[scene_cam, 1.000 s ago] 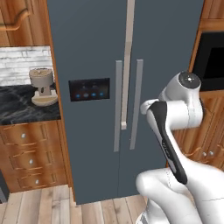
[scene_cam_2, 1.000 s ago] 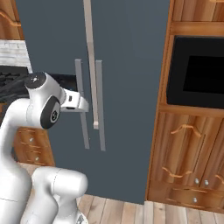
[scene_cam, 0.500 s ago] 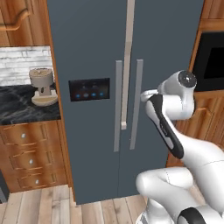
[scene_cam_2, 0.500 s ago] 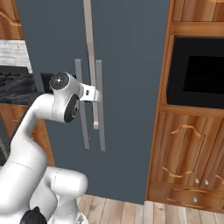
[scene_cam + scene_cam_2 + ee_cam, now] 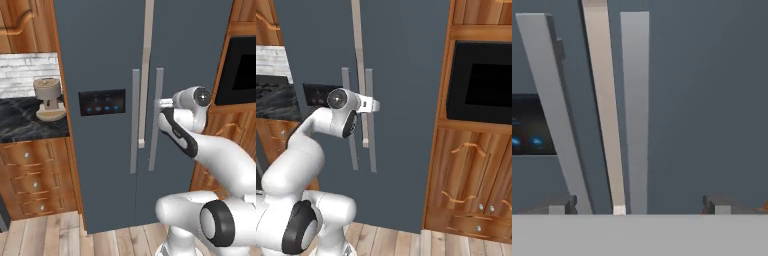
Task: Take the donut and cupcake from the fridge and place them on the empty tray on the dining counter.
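The arm has swung its claw [image 5: 640,206] forward toward the fridge [image 5: 110,55], whose doors are shut just ahead. The hand view shows jaws spread wide, empty, framing the right handle [image 5: 634,110]; base views add the microwave [image 5: 481,85] right of it.

Fridge [image 5: 105,60] doors matt slate-grey, smooth; its handles [image 5: 135,120] pale grey, brushed-metal look; control panel [image 5: 102,102] glossy black. Cabinets [image 5: 471,175] varnished reddish wood with visible grain. Worktop [image 5: 25,120] polished dark marble. Floor [image 5: 50,235] light wood planks. Robot arm [image 5: 220,155] glossy white plastic.
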{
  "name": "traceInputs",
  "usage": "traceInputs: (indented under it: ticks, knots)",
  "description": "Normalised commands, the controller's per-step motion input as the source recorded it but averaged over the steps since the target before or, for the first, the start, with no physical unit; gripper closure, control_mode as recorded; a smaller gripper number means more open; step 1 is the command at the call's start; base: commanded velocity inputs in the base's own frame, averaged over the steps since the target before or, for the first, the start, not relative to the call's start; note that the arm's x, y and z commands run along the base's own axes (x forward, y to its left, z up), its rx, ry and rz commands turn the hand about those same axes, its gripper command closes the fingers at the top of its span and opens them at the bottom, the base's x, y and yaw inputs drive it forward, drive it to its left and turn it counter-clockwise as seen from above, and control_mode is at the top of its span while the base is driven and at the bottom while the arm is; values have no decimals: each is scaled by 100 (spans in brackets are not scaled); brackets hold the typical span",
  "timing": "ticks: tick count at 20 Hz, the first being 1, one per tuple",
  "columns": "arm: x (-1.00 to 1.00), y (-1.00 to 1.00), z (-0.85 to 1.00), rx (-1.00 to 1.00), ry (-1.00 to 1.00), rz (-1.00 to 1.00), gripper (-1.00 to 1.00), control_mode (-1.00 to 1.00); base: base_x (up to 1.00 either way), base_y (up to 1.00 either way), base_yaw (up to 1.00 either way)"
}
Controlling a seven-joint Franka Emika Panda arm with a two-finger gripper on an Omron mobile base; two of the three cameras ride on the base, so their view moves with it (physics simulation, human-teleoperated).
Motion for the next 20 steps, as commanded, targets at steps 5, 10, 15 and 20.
traceInputs:
  ticks: [5,10,15,20]
  knots:
    - [76,-10,0,0,-7,1,-100,-100,0,0,0]
    - [73,-15,-1,1,0,2,-100,-100,0,0,0]
    - [99,0,-14,0,-1,0,-100,-100,0,0,0]
    - [91,0,-17,0,-6,0,-100,-100,0,0,0]
